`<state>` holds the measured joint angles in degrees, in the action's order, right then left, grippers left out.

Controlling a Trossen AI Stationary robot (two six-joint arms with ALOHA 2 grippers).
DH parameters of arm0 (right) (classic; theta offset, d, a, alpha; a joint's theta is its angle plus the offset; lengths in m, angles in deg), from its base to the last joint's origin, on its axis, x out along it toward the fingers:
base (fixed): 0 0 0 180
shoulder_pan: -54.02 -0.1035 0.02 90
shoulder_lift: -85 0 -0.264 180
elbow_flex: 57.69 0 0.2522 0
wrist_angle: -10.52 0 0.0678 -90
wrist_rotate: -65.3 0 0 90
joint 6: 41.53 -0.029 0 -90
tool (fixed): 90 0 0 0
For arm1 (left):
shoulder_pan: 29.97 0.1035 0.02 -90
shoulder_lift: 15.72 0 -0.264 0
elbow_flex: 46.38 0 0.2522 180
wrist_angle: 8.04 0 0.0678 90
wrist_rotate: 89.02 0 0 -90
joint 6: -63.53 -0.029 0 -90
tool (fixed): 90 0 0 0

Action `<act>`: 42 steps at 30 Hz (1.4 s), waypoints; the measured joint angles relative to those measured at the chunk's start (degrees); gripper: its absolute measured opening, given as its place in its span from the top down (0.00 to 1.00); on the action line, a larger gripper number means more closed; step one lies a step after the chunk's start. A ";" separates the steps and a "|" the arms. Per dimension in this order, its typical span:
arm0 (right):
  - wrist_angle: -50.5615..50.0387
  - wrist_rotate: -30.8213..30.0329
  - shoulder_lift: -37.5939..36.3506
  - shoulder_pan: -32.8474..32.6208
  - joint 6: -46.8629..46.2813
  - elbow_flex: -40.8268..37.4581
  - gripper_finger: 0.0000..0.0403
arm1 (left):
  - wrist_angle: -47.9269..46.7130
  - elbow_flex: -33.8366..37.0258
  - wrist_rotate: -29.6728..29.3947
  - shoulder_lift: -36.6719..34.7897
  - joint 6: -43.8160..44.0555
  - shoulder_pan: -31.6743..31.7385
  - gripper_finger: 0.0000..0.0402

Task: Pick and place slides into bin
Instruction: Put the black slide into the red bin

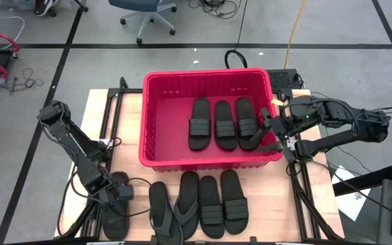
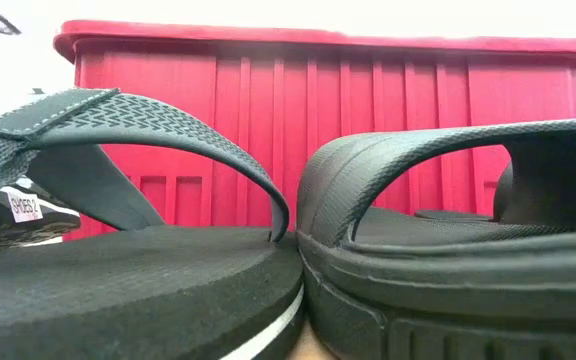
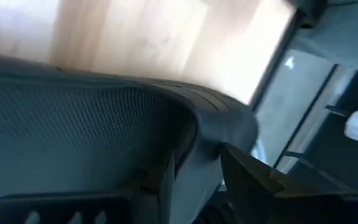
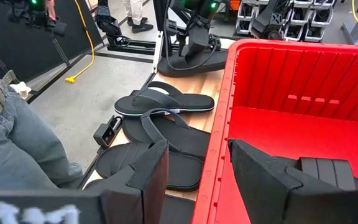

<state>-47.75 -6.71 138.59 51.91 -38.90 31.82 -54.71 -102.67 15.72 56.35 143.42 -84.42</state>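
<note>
Five slides are laid out on the table (image 1: 131,109) in front of the bin (image 1: 156,116), so going left to right in the high view: the left gripper (image 1: 118,192) is moving low over the leftmost slide (image 1: 116,219) at the front left corner; from the left wrist view its fingers (image 3: 247,180) are seen on either side of that slide's ribbed strap (image 3: 92,130), jaws spread pretty wide around it, though whether the strap is actually squeezed can't be told; the slide is still flat on the wood.

Next along, two thong-strap sandals (image 1: 169,207) are overlapped, then two wide-strap slides (image 1: 211,204) are set side by side, touching; in the low view a thong sandal (image 2: 128,270) and a wide-strap slide (image 2: 448,270) are pressed edge to edge right at the camera, with the red wall behind them.

Inside the bin, three slides (image 1: 224,122) are lined up along the right half.

Over on the right, the right gripper (image 1: 278,129) is held at the bin's right rim, near the rightmost slide inside; in the right wrist view its fingers (image 4: 148,180) are seen straddling the rim, jaws spread apart with nothing pinched between them.

A person's jeans-clad leg (image 4: 17,137) is caught at the edge of the right wrist view, off the table.
</note>
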 joint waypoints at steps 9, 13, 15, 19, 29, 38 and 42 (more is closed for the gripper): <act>0.09 -0.10 0.00 0.02 0.00 0.00 0.59 | 4.71 -0.02 0.81 0.07 1.45 -0.10 0.70; 0.11 -0.14 0.00 0.00 0.00 0.00 0.59 | 4.27 -0.02 0.72 0.07 1.70 -0.10 0.70; 0.11 -0.14 0.00 0.02 0.00 0.00 0.59 | 4.13 -0.02 0.65 0.07 1.92 -0.10 0.71; 0.11 -0.14 0.00 0.02 -0.02 0.00 0.59 | 4.09 -0.02 0.54 0.07 2.79 -0.09 0.83; 0.11 -0.16 0.00 0.02 -0.02 0.00 0.59 | 6.32 -0.11 3.09 -0.13 3.65 0.68 0.99; 0.13 -0.16 0.02 0.02 -0.02 0.00 0.59 | 5.22 -6.56 1.25 -6.61 6.56 2.66 0.99; 0.15 -0.16 0.02 0.02 -0.02 0.00 0.59 | 0.34 -12.43 -5.29 -10.17 6.00 3.96 0.99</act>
<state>-47.60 -6.88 138.61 51.93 -38.92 31.82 -54.37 -115.10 10.43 46.19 149.42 -80.46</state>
